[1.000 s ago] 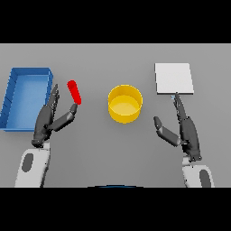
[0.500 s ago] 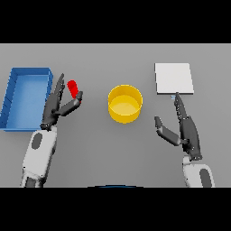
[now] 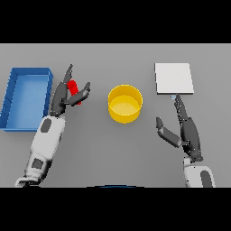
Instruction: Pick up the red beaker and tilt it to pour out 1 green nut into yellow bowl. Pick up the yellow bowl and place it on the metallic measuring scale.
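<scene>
The red beaker (image 3: 73,89) is a small red cylinder on the table left of the yellow bowl (image 3: 125,103). My left hand (image 3: 63,97) is at the beaker, open, with straight fingers on its left side and the thumb on its right; the beaker shows between them, partly hidden. The bowl stands in the middle of the table. The metallic scale (image 3: 173,78) is a flat pale square at the back right. My right hand (image 3: 186,128) hovers open just in front of the scale, fingers pointing toward it.
A blue tray (image 3: 18,83) with raised walls sits at the far left, close beside my left hand.
My left arm has moved forward and to the right, bringing the hand from below the beaker to around it. The right hand has barely moved.
</scene>
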`<state>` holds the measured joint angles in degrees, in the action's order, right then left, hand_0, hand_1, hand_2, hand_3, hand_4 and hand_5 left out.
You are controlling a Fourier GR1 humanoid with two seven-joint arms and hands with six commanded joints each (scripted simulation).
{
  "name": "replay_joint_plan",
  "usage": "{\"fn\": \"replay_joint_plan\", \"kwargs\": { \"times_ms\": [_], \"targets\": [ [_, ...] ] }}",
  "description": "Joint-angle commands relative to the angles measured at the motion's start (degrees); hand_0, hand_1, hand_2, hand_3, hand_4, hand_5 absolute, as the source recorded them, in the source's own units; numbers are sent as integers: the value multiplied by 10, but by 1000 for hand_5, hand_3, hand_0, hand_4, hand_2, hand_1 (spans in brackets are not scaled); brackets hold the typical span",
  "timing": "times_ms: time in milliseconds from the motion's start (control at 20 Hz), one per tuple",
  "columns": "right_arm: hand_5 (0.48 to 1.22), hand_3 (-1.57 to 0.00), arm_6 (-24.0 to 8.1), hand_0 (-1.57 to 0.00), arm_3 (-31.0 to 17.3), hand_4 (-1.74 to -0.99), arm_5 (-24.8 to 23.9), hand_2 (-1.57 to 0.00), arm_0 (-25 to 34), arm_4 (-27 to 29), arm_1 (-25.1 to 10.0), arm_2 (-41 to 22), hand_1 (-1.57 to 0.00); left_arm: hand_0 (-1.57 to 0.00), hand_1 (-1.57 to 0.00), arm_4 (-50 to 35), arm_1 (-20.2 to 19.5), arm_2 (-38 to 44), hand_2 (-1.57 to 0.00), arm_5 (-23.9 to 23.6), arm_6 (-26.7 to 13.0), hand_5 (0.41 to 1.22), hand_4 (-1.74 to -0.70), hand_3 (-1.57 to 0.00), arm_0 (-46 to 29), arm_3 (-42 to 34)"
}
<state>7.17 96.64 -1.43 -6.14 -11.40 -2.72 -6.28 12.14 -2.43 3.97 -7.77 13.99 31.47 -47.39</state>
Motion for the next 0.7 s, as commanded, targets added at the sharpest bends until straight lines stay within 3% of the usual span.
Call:
{"fn": "replay_joint_plan", "kwargs": {
  "times_ms": [0,150,200,250,400,500,550,650],
  "targets": [
    [691,1,6,1,6,-1262,-2,1,-2,-3,2,-3,1,1,1,0,1,1,1,0,12,680,-1262,1,3,7],
    [691,1,-5,1,12,-1259,-5,1,2,-4,-4,1,1,1,-24,-1,5,9,-41,-11,32,715,-1297,1,13,26],
    [691,1,-7,1,7,-1255,-6,1,1,-8,-2,-1,1,-93,-141,-3,7,14,-150,-18,44,741,-1324,-47,19,36],
    [690,1,2,1,8,-1252,-7,1,-2,-10,-5,0,1,-322,-364,-4,14,18,-358,-29,52,770,-1355,-218,20,44],
    [695,1,-6,1,3,-1241,-10,1,15,-14,-4,-1,1,-932,-953,-2,18,28,-950,-38,61,990,-1529,-761,41,73],
    [688,1,-5,1,8,-1233,-8,1,2,-13,-1,-3,1,-1162,-1176,-11,23,32,-1173,-31,107,1073,-1601,-997,40,84],
    [686,1,-8,1,4,-1233,-10,1,9,-13,-1,-1,1,-1244,-1255,-13,21,33,-1253,-30,100,1103,-1572,-1111,42,84],
    [680,1,-4,1,9,-1219,-8,1,6,-12,-5,0,1,-1361,-1369,-16,24,36,-1367,-39,101,1125,-1633,-1277,43,84]
  ]
}}
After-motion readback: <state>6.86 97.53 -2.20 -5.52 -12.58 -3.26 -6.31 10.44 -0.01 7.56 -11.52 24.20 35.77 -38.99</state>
